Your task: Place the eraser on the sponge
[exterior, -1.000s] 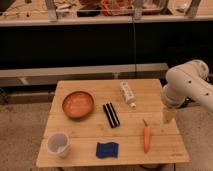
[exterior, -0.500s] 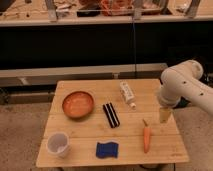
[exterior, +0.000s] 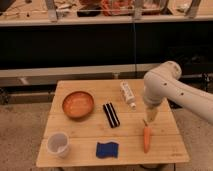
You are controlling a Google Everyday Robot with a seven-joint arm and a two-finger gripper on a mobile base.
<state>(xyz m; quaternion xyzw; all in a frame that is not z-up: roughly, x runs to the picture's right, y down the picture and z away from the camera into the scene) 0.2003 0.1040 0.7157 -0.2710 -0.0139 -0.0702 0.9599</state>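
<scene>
The eraser (exterior: 111,114), a black striped block, lies flat near the middle of the wooden table (exterior: 90,142). In front of it, near the table's front edge, lies the dark-blue sponge (exterior: 107,149). My gripper (exterior: 150,118) hangs pointing down at the right side of the table, just above the top end of the carrot (exterior: 146,138). It is open and holds nothing. It is well to the right of the eraser and touches neither the eraser nor the sponge.
An orange bowl (exterior: 78,103) sits at the left, a white cup (exterior: 58,144) at the front left. A white tube-like bottle (exterior: 128,94) lies at the back right. Dark shelving stands behind the table.
The arm has swung leftward over the table's right side, bringing the gripper nearer the carrot's top. The objects on the table have not moved.
</scene>
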